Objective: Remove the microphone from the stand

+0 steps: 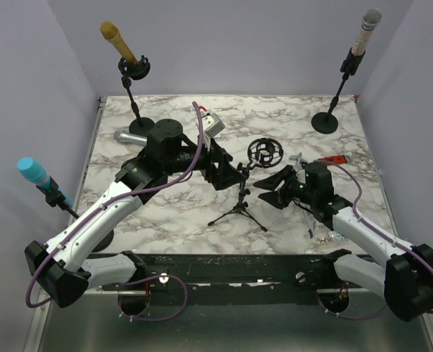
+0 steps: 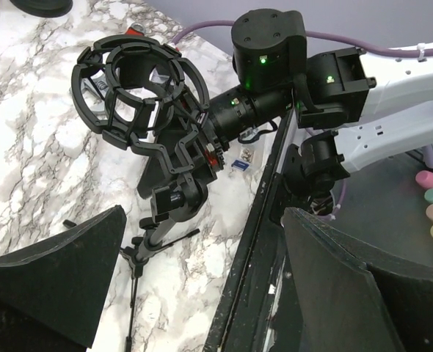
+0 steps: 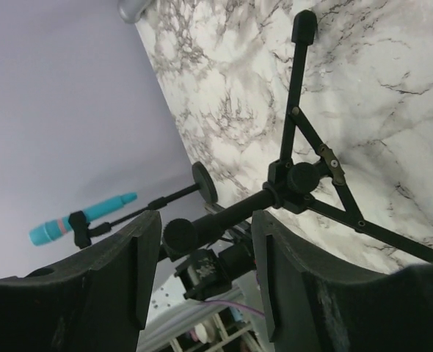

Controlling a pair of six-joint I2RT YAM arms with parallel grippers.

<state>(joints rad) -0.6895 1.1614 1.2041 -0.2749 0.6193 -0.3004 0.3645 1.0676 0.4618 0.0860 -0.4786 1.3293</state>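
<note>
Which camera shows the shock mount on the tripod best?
Left wrist: the shock mount fills much of the frame, with its ring and bands clear. The top view shows it small, from above. The right wrist shows the tripod legs and stem, but not the shock mount.

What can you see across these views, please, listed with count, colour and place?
microphones on stands: 3; gold microphone far left, white-grey microphone far right, cyan microphone near left.
loose microphone: 1, silver, lying on the table near the gold microphone's stand.
tripod stand: 1, black, table centre.
shock mount: 1, black, on the tripod stand, nothing in it.
red item: 1, red, right of the shock mount; too small to identify.
small bits: a few, pale, near edge, right side.
table: 1, white-grey marble.
left gripper: 1, black, open, beside the shock mount.
right gripper: 1, black, fingers just right of the tripod stand's stem.
</note>
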